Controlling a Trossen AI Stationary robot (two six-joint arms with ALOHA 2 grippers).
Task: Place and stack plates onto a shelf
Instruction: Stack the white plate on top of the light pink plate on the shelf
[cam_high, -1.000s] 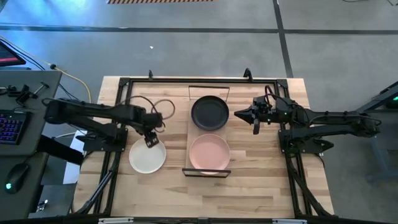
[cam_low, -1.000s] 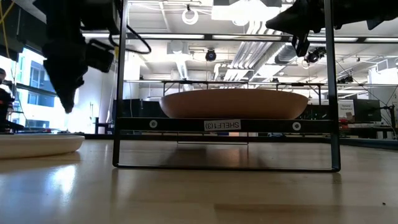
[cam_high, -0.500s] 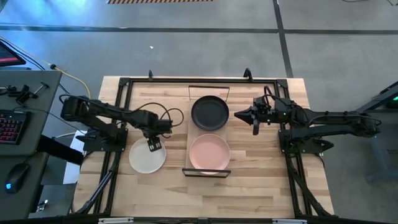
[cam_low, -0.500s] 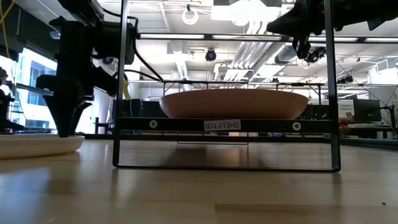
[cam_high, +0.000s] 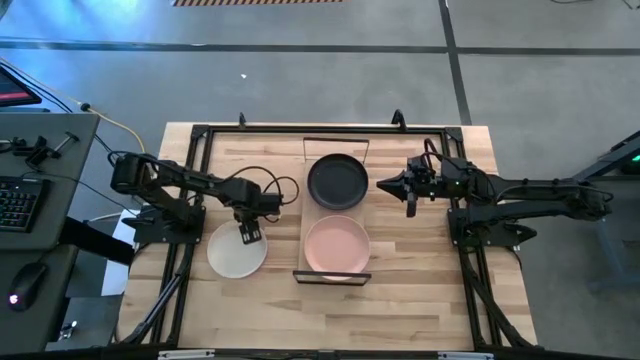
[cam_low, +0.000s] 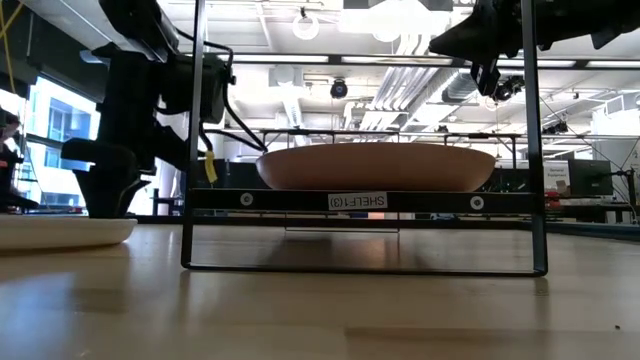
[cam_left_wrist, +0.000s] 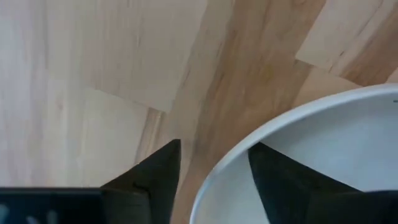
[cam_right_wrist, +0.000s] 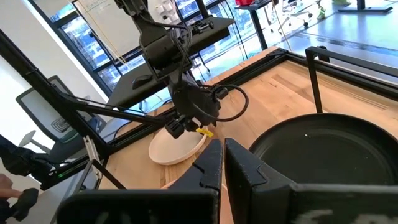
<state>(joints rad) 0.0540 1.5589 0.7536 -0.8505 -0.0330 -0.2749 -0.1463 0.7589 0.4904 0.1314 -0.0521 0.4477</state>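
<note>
The cream-white plate (cam_high: 232, 255) lies flat on the tabletop left of the shelf (cam_high: 311, 214); it also shows in the low view (cam_low: 60, 230). My left gripper (cam_high: 250, 234) is open and down at the plate's far right rim. One finger stands outside the rim and one inside, as the left wrist view (cam_left_wrist: 216, 144) shows. The black plate (cam_high: 337, 182) lies on the shelf's far part and the pale pink plate (cam_high: 337, 245) on its near part. My right gripper (cam_high: 382, 184) is shut and empty, raised to the right of the black plate. The purple plate is out of view. My left gripper comes at the cream-white plate from above, pointing down, with the plate's rim (cam_left_wrist: 208, 180) between its two fingers. A gap shows on each side of the rim. I cannot tell whether the fingertips touch the plate or the table.
The shelf's black end rail with its label (cam_low: 358, 201) stands at the near end, and another rail stands at the far end. Black frame bars run along the table's left, right and far sides. A cable (cam_high: 285, 190) loops near my left arm.
My left gripper has gone down, from above the cream-white plate to the level of its rim. The plates have not moved.
</note>
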